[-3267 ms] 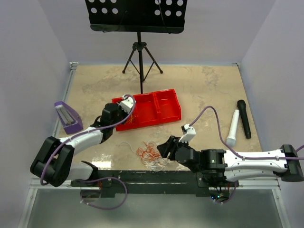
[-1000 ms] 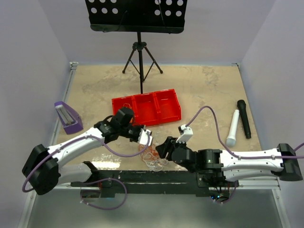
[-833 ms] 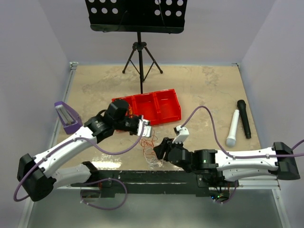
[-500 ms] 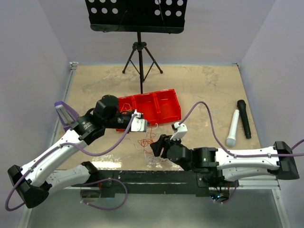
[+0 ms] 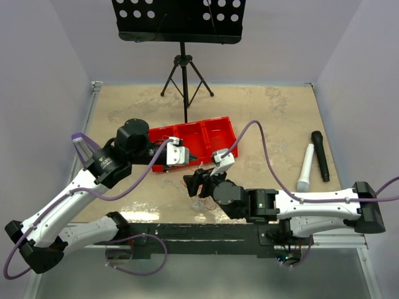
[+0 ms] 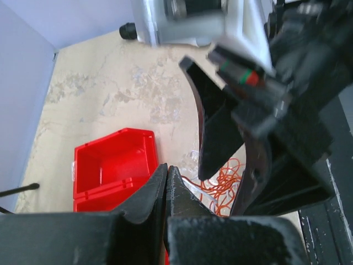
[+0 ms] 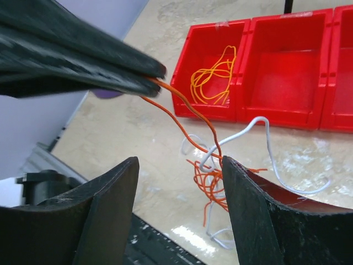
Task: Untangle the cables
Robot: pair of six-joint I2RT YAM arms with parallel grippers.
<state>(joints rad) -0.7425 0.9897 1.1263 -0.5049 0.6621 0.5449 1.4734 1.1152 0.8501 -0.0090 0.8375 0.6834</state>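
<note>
Item one, the cables [image 7: 208, 190]: we record a small tangle of orange and white wire hanging above the table [image 5: 268, 112], just in front of the red tray [image 7: 287, 72] and apart from it. Item two, an orange strand [image 7: 185, 100]: it climbs out of the tangle, clear of the table, to the left gripper [image 7: 154, 78]. That gripper's jaws are pressed together with the strand pinched at their tips, and the left wrist view shows the same jaws closed with no gap that we can make out. Item three, a white wire [image 7: 259, 122]: one end is caught in the tangle, and the rest arcs up beside the tray's front wall and trails loose over the table to the right. Item four, yellow wires [image 7: 212, 77]: a loose coil resting inside the leftmost tray compartment seen from the right wrist. Item five, the right gripper [image 7: 179, 163]: its jaws are spread wide, one finger to either side of the tangle, and grip nothing. We cannot tell whether either finger brushes a wire. Item six, surroundings: a black music stand [image 5: 179, 22] on its tripod at the far edge, and a white microphone [image 5: 305, 167] and a black microphone [image 5: 320, 156] lying side by side, well apart from the tray on the right.
</note>
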